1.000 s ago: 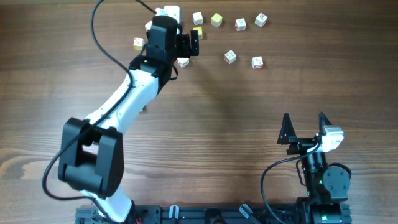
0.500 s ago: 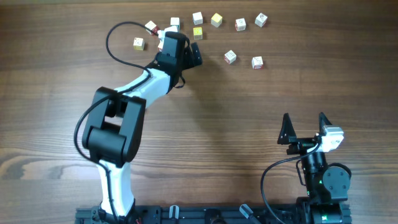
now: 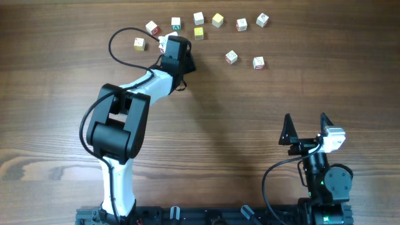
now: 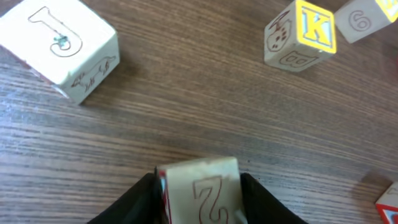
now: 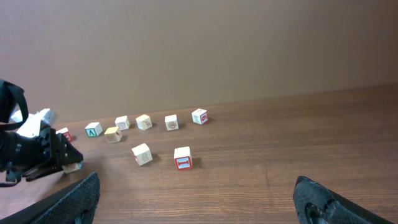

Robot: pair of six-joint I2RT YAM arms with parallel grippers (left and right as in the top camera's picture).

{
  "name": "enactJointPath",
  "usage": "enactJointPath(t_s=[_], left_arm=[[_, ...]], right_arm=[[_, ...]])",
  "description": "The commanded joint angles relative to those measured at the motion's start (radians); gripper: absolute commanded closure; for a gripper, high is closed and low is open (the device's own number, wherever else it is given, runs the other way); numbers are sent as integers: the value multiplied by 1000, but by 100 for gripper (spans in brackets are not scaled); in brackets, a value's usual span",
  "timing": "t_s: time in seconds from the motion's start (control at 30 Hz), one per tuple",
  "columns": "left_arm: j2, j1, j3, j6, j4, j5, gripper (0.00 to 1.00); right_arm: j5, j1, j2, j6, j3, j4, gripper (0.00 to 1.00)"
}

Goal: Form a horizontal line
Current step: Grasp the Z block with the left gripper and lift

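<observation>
Small white lettered cubes lie loose along the far side, among them cube (image 3: 176,24), cube (image 3: 199,18) and cube (image 3: 241,24), all apart from one another. No horizontal line of touching cubes is in view. My left gripper (image 3: 183,59) is down at the table below them. In the left wrist view the left gripper (image 4: 202,202) is closing on a white cube with a red Z-like mark (image 4: 202,186), both black fingers (image 4: 134,208) at its sides. My right gripper (image 3: 305,122) stands open with nothing in it near the front right, its fingers (image 5: 68,202) wide apart.
Three yellow cubes (image 3: 217,20) (image 3: 199,32) sit among the white ones. A J cube (image 4: 62,46) and a yellow-faced K cube (image 4: 301,34) lie just beyond the cube between the left gripper's fingers. Two more cubes (image 3: 231,57) (image 3: 258,62) rest to the right, and two (image 3: 152,27) (image 3: 139,43) to the left.
The left arm folded back and its gripper came down at the cube below the row. The jaws, wide a moment ago, are closing on that cube. The right arm has not moved.
</observation>
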Motion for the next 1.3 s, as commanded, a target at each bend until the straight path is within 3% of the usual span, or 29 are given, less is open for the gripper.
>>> enactJointPath(t_s=[0.0,0.37,0.57,0.73,0.8,0.9,1.07,1.27], left_arm=[[10,-2,11,27,-42,9,64],[-166,0,11,211,-246,-33,70],[-341,0,11,211,-445,-208,71],[-416,0,11,199,-618,-220,75],[-421,0,8,176,-784,-220,75],[-417,0,-17,151,-858,-220,78],[-417,0,-123,71,-842,-220,79],[-416,0,-268,68,-609,-208,72]], right_arm=[[-14,-6,-5,-18,-1,2,0],[-14,-6,-5,-18,-1,2,0],[-14,-6,-5,-18,-1,2,0],[-14,-6,-5,-18,-1,2,0],[-14,-6,-5,-18,-1,2,0],[-14,-6,-5,-18,-1,2,0],[-14,-6,-5,-18,-1,2,0],[-14,-6,-5,-18,-1,2,0]])
